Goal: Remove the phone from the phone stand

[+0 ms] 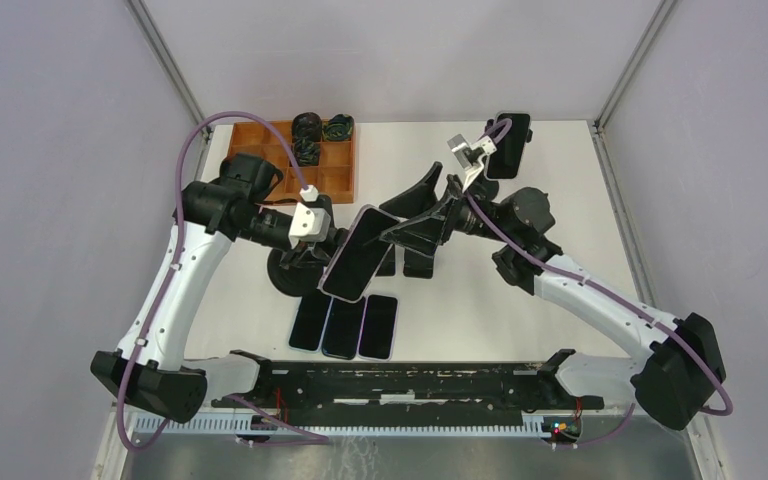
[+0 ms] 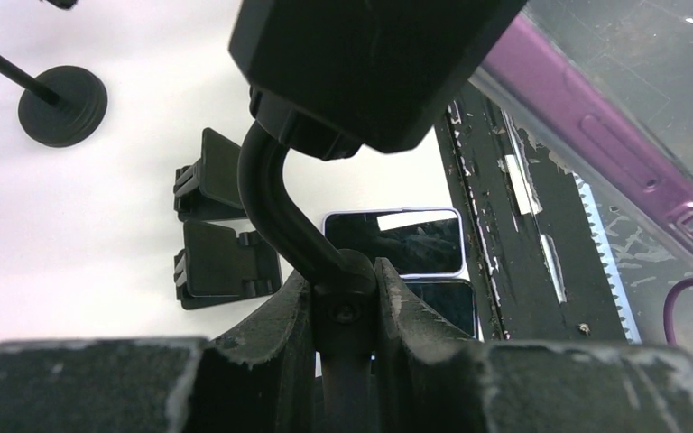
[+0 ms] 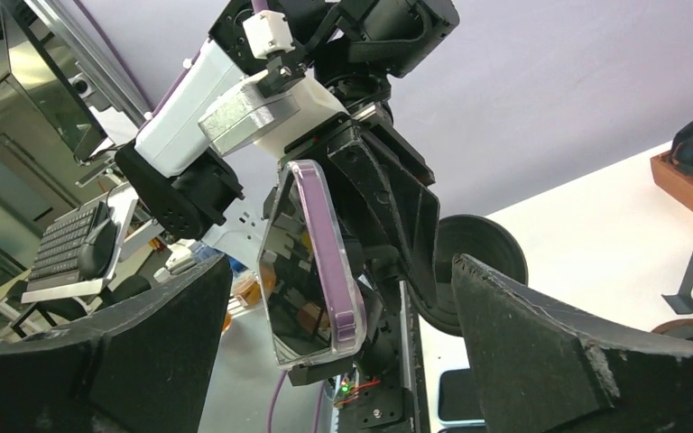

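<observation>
Top external: three phones [image 1: 345, 326] beside stand [image 1: 287, 274].

Glossy phone [image 3: 298, 280], its smooth purple case [image 3: 341, 262] probably silicone; matt black plastic phone stand [image 2: 275, 198].

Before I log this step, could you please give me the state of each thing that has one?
phone: seated in the phone stand, tilted
phone stand: gripped at its neck
left gripper: shut on the phone stand
right gripper: open, facing the phone, not touching it
three loose phones: lying flat, screens dark
</observation>
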`<state>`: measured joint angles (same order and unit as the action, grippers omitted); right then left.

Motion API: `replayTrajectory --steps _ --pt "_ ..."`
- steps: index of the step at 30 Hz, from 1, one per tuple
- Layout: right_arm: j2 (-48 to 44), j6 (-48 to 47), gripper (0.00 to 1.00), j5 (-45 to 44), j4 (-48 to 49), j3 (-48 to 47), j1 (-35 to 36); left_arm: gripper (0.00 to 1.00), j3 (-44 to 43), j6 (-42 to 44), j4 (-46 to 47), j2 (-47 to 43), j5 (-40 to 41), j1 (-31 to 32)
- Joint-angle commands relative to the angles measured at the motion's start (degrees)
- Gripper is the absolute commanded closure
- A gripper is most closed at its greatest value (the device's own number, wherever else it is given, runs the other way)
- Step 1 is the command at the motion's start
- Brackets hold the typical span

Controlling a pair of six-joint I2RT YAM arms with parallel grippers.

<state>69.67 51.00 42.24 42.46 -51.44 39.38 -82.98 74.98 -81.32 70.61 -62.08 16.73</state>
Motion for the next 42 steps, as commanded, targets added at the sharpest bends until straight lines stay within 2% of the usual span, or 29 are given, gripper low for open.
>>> replayTrajectory --steps 1,5,7,18,25,33,39,42 --pt "-2.32 -0.92 0.04 -2.06 1.73 0.32 0.45 0.98 -3.31 -2.29 0.81 -1.01 -6.15 -0.12" --pt "-0.44 4.77 0.10 -0.70 10.63 2.16 2.27 0.98 -4.09 -3.29 1.10 -0.84 -7.15 -0.12" --pt "1.23 7.32 0.17 -0.03 14.81 2.11 3.77 0.98 -4.63 -3.98 1.25 -0.66 -7.68 -0.12" --pt "3.76 9.55 0.55 -0.39 18.08 -2.72 5.76 0.98 -3.36 -3.82 1.42 -2.46 -5.71 -0.13" --pt "3.27 7.53 0.57 -0.08 15.11 -4.31 5.66 0.98 -2.28 -0.05 -1.25 -2.85 -4.12 -0.03" --pt "3.39 6.94 0.89 1.51 13.04 -7.33 4.83 0.98 -2.15 0.75 -1.66 -2.89 -3.88 -0.03" --pt "3.79 9.82 1.00 1.71 13.88 -12.65 -0.44 0.98 0.91 4.51 -2.62 -4.05 -0.31 0.03" --pt "4.16 13.73 1.00 1.63 18.49 -13.52 -3.29 0.98 2.99 6.61 -2.57 -4.81 2.49 0.14"
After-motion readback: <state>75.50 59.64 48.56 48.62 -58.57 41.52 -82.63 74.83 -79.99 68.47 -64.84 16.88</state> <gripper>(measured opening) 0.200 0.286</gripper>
